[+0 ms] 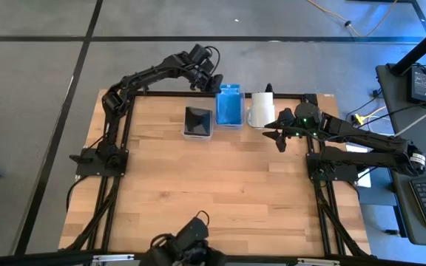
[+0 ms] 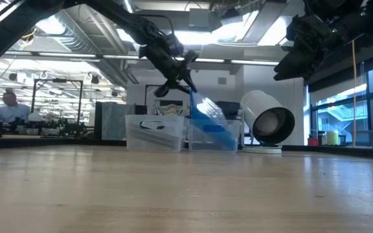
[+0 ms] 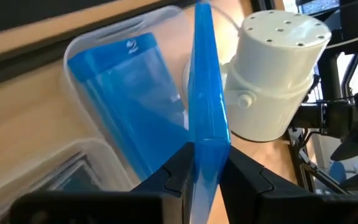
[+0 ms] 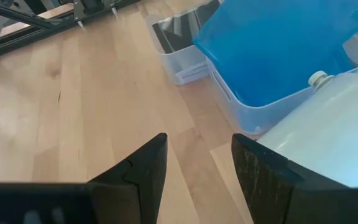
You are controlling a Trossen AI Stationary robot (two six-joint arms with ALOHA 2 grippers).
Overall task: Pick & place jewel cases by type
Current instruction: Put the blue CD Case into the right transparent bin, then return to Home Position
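**Last blue case going into its bin**

The sort looks nearly finished. Two clear bins sit side by side at the far edge of the counter. The dark-case bin holds grey cases with a disc showing; how many I cannot tell. The blue-case bin next to it already holds blue cases leaning inside. No jewel case lies loose on the open counter in the overhead view, so the blue jewel case now in hand seems to be the last one to place. A white cylindrical device stands just beside the blue-case bin, toward the right far corner.

The left gripper hangs over the blue-case bin at the far edge. Its jaws pinch the blue jewel case by one edge, fingers pressed on either face. The case stands on edge, tilted, with its lower end down inside the bin, as the table-level view shows. It is not yet let go; what remains, by my reading, is to release it and draw the arm clear.

The right gripper waits near the right edge of the counter, close to the white device, above the wood. Its jaws stand spread with nothing between them.
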